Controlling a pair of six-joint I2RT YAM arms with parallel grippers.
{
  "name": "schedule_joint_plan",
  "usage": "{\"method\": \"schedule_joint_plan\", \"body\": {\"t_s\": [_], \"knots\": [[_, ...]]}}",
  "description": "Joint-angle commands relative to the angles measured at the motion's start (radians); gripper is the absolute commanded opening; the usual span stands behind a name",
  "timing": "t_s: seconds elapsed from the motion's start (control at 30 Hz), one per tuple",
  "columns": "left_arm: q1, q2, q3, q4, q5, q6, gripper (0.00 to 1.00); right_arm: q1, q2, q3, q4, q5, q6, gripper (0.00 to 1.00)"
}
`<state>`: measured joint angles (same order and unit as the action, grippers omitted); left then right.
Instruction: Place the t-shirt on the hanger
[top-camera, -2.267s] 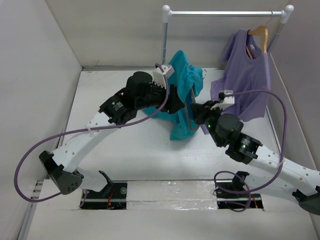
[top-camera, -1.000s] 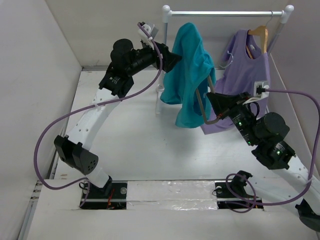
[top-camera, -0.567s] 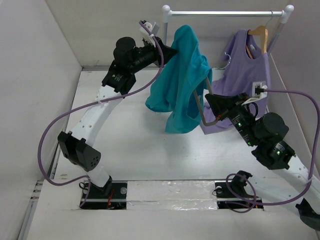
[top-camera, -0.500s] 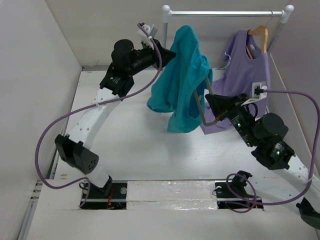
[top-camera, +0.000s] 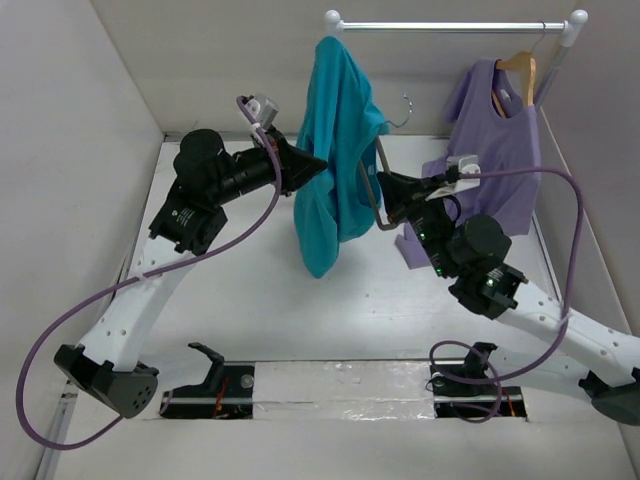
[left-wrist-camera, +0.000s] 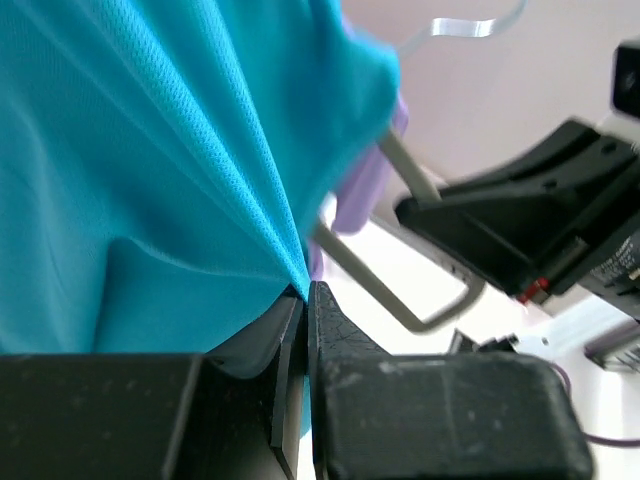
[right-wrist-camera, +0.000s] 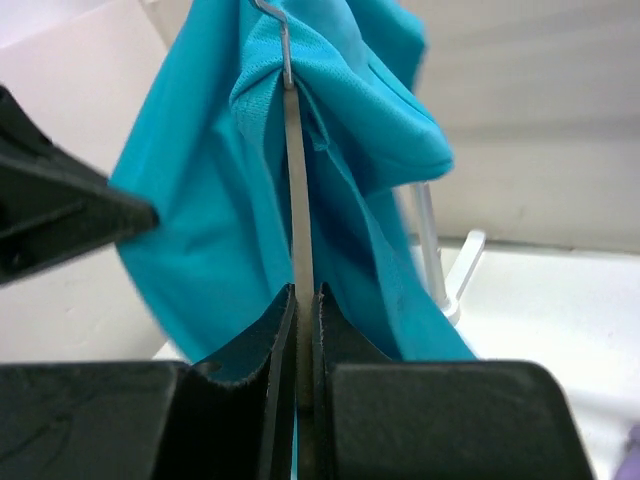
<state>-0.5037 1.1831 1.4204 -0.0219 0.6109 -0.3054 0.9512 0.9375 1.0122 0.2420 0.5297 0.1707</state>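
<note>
The teal t-shirt (top-camera: 330, 150) hangs in mid-air, draped over the thin grey hanger (top-camera: 372, 200), whose hook (top-camera: 402, 108) sticks out to its right. My left gripper (top-camera: 322, 168) is shut on a fold at the t-shirt's left edge; the left wrist view shows teal cloth (left-wrist-camera: 150, 150) pinched at the jaw tips (left-wrist-camera: 305, 292). My right gripper (top-camera: 386, 190) is shut on the hanger's grey bar (right-wrist-camera: 297, 180), which runs straight up between its jaws (right-wrist-camera: 303, 297) with the t-shirt (right-wrist-camera: 200, 200) around it. Part of the hanger is hidden under cloth.
A white clothes rack with a metal rail (top-camera: 450, 26) stands at the back; its left post (right-wrist-camera: 430, 250) is close behind the t-shirt. A lilac top (top-camera: 495, 140) on a wooden hanger hangs at the rail's right end. Side walls close in left and right.
My left gripper has shut on the t-shirt's edge and moved higher and left. The right gripper carried the hanger up. The t-shirt now hangs narrower, its top near the rail's left end.
</note>
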Motion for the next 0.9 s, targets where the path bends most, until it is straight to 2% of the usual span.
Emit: {"method": "schedule_joint_plan", "body": {"t_s": [0.0, 0.1, 0.17, 0.33, 0.43, 0.6, 0.63, 0.73, 0.83, 0.87], "knots": [[-0.006, -0.025, -0.032, -0.147, 0.093, 0.002, 0.0, -0.003, 0.046, 0.052, 0.356, 0.165, -0.118, 0.0], [-0.006, -0.071, -0.052, -0.226, 0.021, 0.026, 0.0, 0.009, 0.101, 0.088, 0.483, 0.19, -0.19, 0.0], [-0.006, -0.108, -0.067, -0.265, 0.007, 0.028, 0.0, 0.009, 0.098, 0.11, 0.487, 0.161, -0.191, 0.0], [-0.006, -0.099, -0.069, -0.337, 0.09, 0.026, 0.0, 0.009, 0.191, 0.169, 0.56, 0.141, -0.198, 0.0], [-0.006, -0.106, -0.045, -0.403, -0.005, 0.061, 0.0, 0.009, 0.228, 0.201, 0.574, 0.113, -0.194, 0.0], [-0.006, -0.091, 0.038, -0.466, -0.078, 0.091, 0.0, 0.009, 0.225, 0.218, 0.563, 0.086, -0.212, 0.0], [-0.006, -0.086, 0.064, -0.467, -0.097, 0.094, 0.15, 0.009, 0.215, 0.215, 0.544, 0.073, -0.217, 0.0], [-0.006, -0.066, 0.17, -0.466, -0.222, 0.081, 0.37, 0.009, 0.178, 0.197, 0.478, 0.05, -0.198, 0.0], [-0.006, -0.011, 0.329, -0.455, -0.249, 0.055, 0.48, 0.009, 0.143, 0.174, 0.435, 0.027, -0.192, 0.0], [-0.006, 0.025, 0.371, -0.437, -0.231, 0.043, 0.48, 0.009, 0.126, 0.169, 0.424, 0.015, -0.195, 0.0]]}}
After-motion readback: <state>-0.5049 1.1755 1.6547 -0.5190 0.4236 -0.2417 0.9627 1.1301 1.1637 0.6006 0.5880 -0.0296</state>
